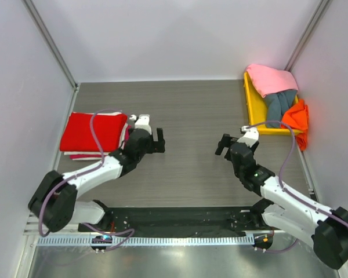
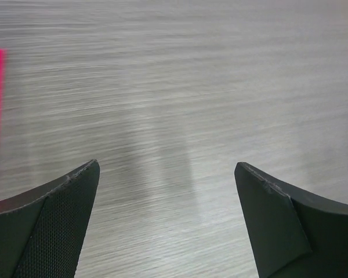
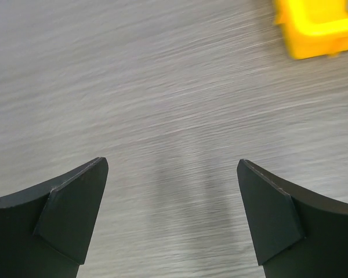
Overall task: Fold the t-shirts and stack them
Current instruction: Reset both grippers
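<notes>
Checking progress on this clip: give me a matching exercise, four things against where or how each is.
1 red t-shirt
2 pink t-shirt
3 orange t-shirt
4 left gripper

a over the yellow tray's far end
b open, empty
c folded at the table's left
d spilling over the tray's near right corner

Pairs: 1-c, 2-a, 3-d, 4-b

Red tee (image 1: 93, 132) – cloth; table (image 1: 191, 110) matt w/ grain.

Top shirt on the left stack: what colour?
The top shirt is bright red, clearest in the top external view.
</notes>
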### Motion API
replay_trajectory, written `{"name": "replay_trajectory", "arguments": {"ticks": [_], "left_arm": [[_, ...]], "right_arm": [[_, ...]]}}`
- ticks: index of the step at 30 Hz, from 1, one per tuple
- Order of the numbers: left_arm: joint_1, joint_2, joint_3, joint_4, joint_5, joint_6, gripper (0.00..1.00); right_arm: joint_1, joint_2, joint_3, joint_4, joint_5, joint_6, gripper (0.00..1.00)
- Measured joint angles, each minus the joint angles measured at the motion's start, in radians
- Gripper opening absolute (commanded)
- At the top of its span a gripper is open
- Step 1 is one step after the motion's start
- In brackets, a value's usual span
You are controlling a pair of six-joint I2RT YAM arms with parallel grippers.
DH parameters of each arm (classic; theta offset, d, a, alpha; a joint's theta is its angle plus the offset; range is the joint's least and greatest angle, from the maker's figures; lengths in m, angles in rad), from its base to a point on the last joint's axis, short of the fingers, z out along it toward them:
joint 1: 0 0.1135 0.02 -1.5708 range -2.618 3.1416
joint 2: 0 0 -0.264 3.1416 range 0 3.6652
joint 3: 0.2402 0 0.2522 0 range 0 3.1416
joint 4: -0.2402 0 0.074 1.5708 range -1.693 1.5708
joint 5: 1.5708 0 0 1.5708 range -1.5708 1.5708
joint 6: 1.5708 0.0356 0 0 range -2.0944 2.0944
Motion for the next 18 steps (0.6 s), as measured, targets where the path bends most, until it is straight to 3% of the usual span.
{"name": "replay_trajectory", "arguments": {"ticks": [6,11,18], "left_arm": [[0.0,-0.151,-0.203,0.191,-0.139,-0.035,1.0],[0.0,-0.223,-0.343,0.402,-0.109,-0.024,1.0],[0.0,-0.227,-0.3,0.421,-0.053,0.001,1.0]], "right_arm": [[-0.001,-0.149,-0.093,0.003,0.136,0.012,1.0],[-0.001,-0.235,-0.135,0.006,0.138,0.013,1.0],[-0.002,-0.258,-0.144,0.014,0.139,0.014,1.0]]}}
